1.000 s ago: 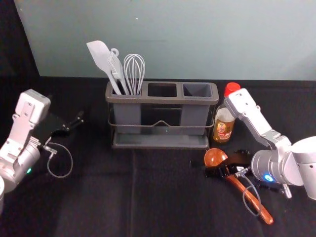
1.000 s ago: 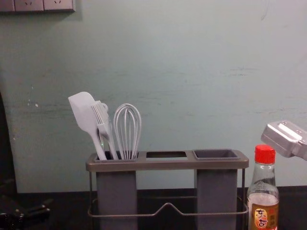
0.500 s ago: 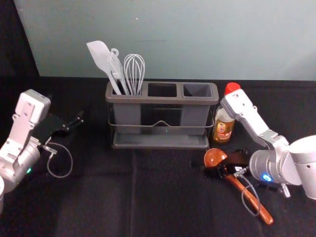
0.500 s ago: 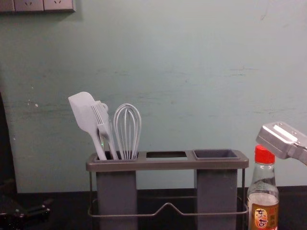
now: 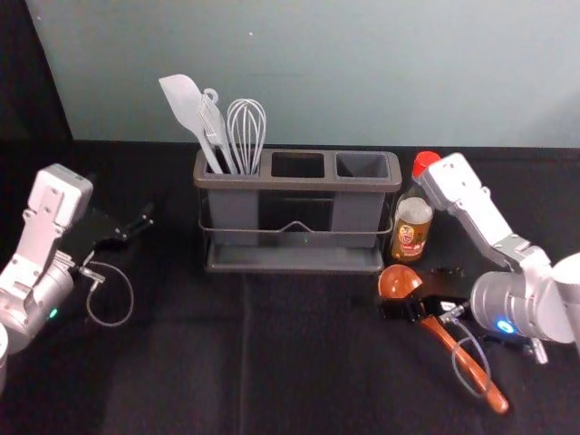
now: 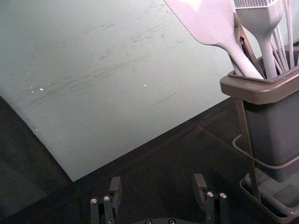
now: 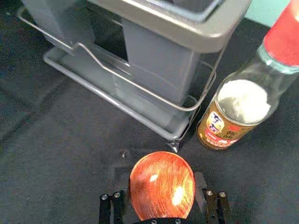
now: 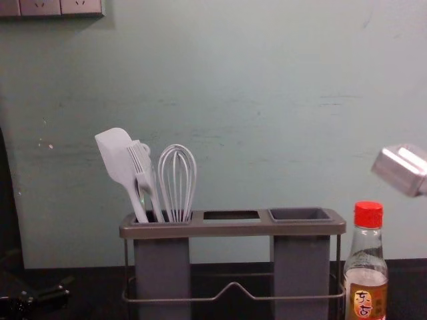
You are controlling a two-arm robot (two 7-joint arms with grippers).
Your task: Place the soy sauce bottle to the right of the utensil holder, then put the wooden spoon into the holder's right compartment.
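Pinched at its bowl end by the jaws of the right gripper [image 5: 416, 292], the glossy, reddish-brown wooden spoon [image 5: 399, 281] slants before the upright, red-capped soy sauce bottle [image 5: 410, 241] right of the utensil holder [image 5: 299, 184], the left gripper [image 5: 125, 199] parked at left, jaws spread.

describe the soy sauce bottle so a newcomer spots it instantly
Start at the big grey utensil holder. Just to its right stands the glass soy sauce bottle, its red cap setting it apart from the wooden spoon nearer the robot.
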